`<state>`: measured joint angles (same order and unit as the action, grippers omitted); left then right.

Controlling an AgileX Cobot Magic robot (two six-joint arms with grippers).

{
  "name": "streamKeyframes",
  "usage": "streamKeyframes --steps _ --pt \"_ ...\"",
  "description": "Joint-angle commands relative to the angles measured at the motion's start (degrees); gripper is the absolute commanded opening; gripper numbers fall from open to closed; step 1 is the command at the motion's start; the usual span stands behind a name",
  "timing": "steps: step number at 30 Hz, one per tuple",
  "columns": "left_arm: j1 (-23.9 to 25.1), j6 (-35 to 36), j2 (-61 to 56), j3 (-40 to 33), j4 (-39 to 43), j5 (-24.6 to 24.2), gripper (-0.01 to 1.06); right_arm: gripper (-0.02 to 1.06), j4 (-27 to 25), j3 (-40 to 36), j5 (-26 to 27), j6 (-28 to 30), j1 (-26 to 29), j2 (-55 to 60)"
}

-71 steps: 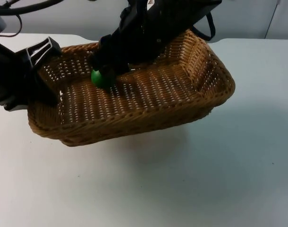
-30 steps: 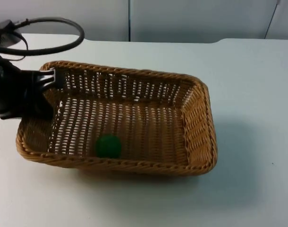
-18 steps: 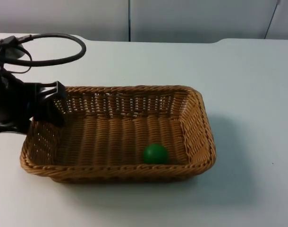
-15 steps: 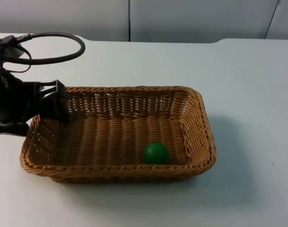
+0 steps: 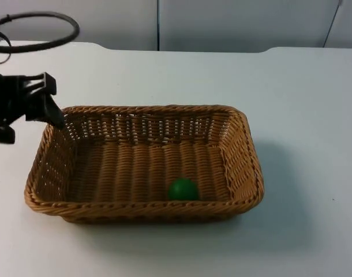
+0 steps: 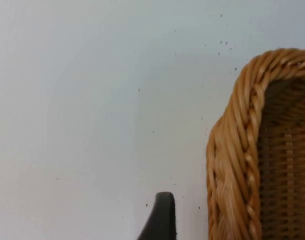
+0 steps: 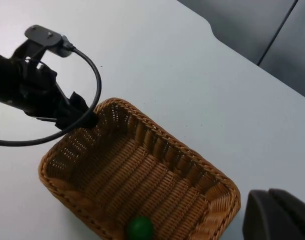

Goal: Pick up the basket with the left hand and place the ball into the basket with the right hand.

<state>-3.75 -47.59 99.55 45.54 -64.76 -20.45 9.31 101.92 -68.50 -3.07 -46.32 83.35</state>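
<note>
- The wicker basket sits flat on the white counter, toward the near edge in the top view, with its long sides running across the picture.
- The green ball lies on the woven floor inside the basket, close against the near long wall and a little right of that wall's middle; from the right wrist view the ball also shows inside the basket, by one long wall.
- The basket's rim is a thick braided band; the side walls are open weave, and the counter shows through the gaps on the far wall.
- The left end effector is at the basket's far left corner, just outside the rim. Its fingers are spread and grip nothing; whether a fingertip touches the rim, I cannot tell from the top view.
- In the left wrist view the basket's rounded corner stands just beside one black fingertip, with a strip of bare counter between them, so that finger is clear of the wicker.
- From the right wrist view the left end effector appears at the same basket corner, the black arm reaching away from it over the counter.
- The right end effector is held high above the counter beyond the basket's end; I cannot tell how far open it is.
- A grey partition wall closes the counter at the far side.
</note>
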Motion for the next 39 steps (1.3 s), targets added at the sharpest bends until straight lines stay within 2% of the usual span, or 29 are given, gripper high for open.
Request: streamKeyframes --steps 1,2,6,7,8,9,12,15,16,19,21,23,24,25,29,36,39 --pt "1.92 0.19 -3.6 0.45 1.63 -3.18 0.68 0.0 1.17 0.21 0.66 -0.2 -0.32 -0.41" --pt "1.92 0.19 -3.6 0.45 1.63 -3.18 0.68 0.0 1.17 0.21 0.66 -0.2 -0.32 -0.41" --pt "3.75 0.19 -12.1 0.45 7.79 -10.93 0.18 0.0 1.15 0.21 0.44 -0.2 -0.32 -0.41" --pt "3.75 0.19 -12.1 0.45 7.79 -10.93 0.18 0.0 1.15 0.21 0.44 -0.2 -0.32 -0.41" --pt "3.66 0.19 -14.58 0.45 9.25 -12.86 0.03 0.0 1.15 0.21 0.3 -0.2 -0.32 -0.41" --pt "3.55 0.52 -16.79 0.45 10.81 -14.59 0.0 0.0 1.15 0.21 -0.08 -0.2 -0.32 -0.41" --pt "3.55 3.72 -22.56 0.45 14.81 -17.13 0.0 0.0 1.15 0.21 -1.07 0.02 -0.32 -0.41" --pt "3.55 16.04 -33.63 0.34 29.18 -20.16 0.0 0.0 1.27 0.21 -1.47 0.15 -0.32 -0.41" --pt "3.55 16.04 -33.63 0.34 29.18 -20.16 0.0 0.0 1.27 0.21 -1.47 0.15 -0.32 -0.41" --pt "3.55 26.34 -43.38 0.34 42.51 -23.59 0.0 0.0 1.14 0.21 -1.47 0.15 -0.32 -0.41" --pt "3.55 28.9 -46.66 0.34 45.42 -24.77 0.0 0.0 1.14 0.21 -1.47 0.15 -0.32 -0.41" --pt "3.55 34.55 -53.42 0.34 51.01 -29.42 0.0 0.0 0.92 0.21 -1.47 0.15 -0.32 -0.41" --pt "3.55 34.83 -55.98 0.34 51.5 -32.23 0.0 0.0 0.92 0.21 -1.47 0.15 -0.46 -0.41" --pt "3.55 34.83 -55.98 0.34 51.5 -32.23 0.0 0.0 0.92 0.21 -1.47 0.15 -0.46 -0.41" --pt "3.55 34.73 -65.85 -0.17 51.96 -41.47 0.0 0.0 1.14 0.21 -1.47 0.15 -2.8 -0.68" --pt "3.55 34.73 -79.39 -5.61 52.9 -42.05 0.0 0.0 3.89 0.21 -1.47 -0.21 -7.23 -0.68" --pt "3.55 36.33 -86.92 -9.0 53.62 -42.05 0.0 0.0 9.45 0.21 -1.47 -1.59 -10.38 -0.68"
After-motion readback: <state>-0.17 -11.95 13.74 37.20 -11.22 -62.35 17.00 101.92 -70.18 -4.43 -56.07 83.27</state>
